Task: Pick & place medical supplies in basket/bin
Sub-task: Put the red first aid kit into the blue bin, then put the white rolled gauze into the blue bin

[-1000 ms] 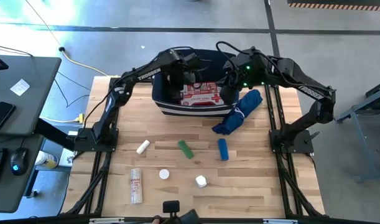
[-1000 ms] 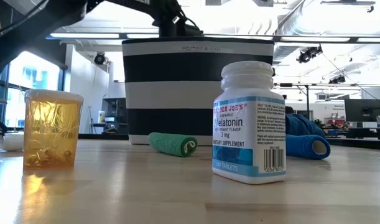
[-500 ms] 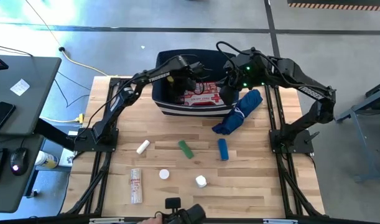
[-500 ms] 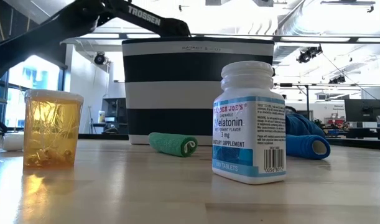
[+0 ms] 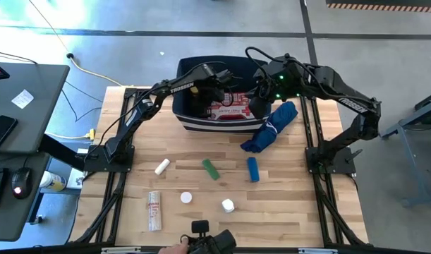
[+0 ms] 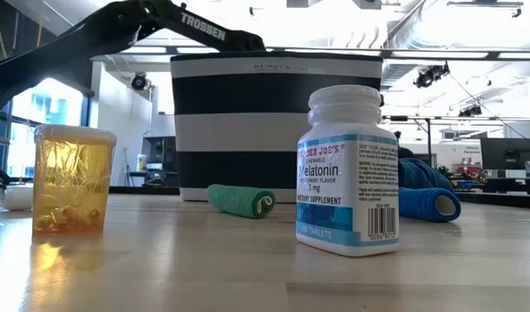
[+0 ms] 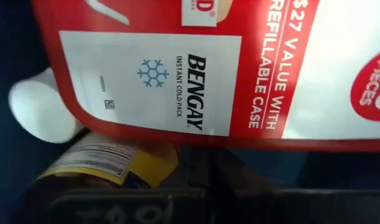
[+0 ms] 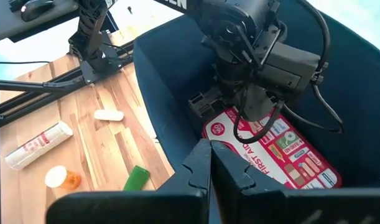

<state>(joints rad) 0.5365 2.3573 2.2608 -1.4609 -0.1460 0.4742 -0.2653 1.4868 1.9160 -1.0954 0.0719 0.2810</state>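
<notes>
The navy bin point(image 5: 215, 125) with its white stripe stands at the table's far middle point(image 6: 273, 121). The red-and-white first aid pouch point(image 5: 233, 109) lies flat on its floor point(image 8: 283, 155). My left gripper point(image 5: 214, 88) reaches down inside the bin, just above the pouch point(image 7: 239, 62). Beside the pouch lie a white bottle point(image 7: 40, 112) and a yellow-labelled bottle point(image 7: 109, 165). My right gripper point(image 5: 256, 104) is shut at the bin's right side, its tips point(image 8: 209, 155) high above the pouch. My right gripper's shut fingertips point(image 8: 202, 158) come slanting down from the table's right, over the pouch's right edge point(image 8: 239, 163). They touch neither the pouch nor the bin.
The royal-blue bundle point(image 5: 271, 127) lies right of the bin. On the near half of the table are a white tube point(image 5: 162, 166), green roll point(image 5: 211, 168), blue roll point(image 5: 252, 168), red-and-white tube point(image 5: 154, 209), amber bottle point(image 6: 72, 178) and white bottle point(image 6: 347, 169).
My left gripper has dipped deeper into the bin, its forearm now slanting down over the rim. The right arm, the pouch and the supplies on the table have stayed put.
</notes>
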